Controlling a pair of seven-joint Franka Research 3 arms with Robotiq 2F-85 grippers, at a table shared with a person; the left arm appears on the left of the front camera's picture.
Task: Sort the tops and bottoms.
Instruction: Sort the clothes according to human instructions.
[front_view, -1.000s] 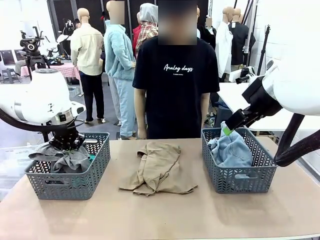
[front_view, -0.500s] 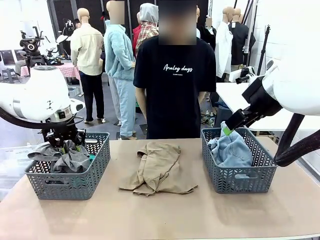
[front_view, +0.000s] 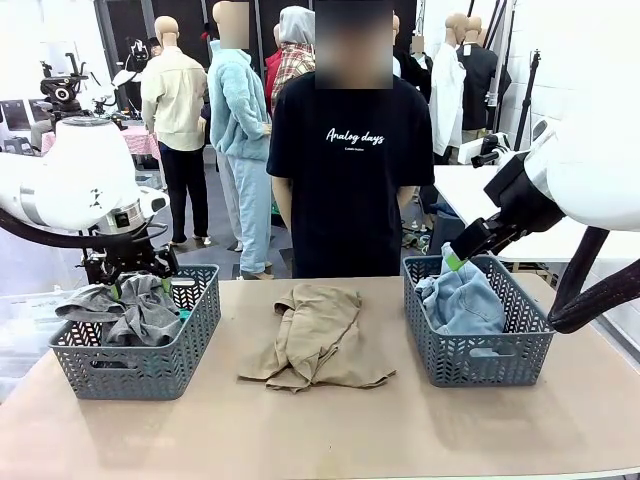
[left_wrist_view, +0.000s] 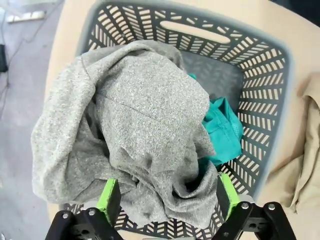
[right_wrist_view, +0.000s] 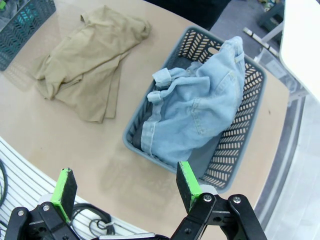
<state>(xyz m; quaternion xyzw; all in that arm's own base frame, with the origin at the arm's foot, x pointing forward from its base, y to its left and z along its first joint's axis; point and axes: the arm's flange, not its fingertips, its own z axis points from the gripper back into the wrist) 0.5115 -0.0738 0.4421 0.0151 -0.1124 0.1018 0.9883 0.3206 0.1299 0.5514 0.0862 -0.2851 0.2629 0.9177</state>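
Observation:
The grey top lies heaped in the left basket, one side hanging over the basket rim. Beneath it peeks the teal top. My left gripper hovers just above the grey top, open and holding nothing, its pads clear of the cloth. The khaki top lies crumpled mid-table, also seen as the khaki top. The denim bottoms fill the right basket. My right gripper hangs open above that basket's far rim, with its open gripper empty.
A person in a black T-shirt stands at the far edge, hands down. A white table stands beyond the right basket. Bare tabletop stretches in front of both baskets and the khaki top.
My left gripper opened, let go of the grey top and rose slightly; the grey top settled into the left basket. The right arm has not moved.

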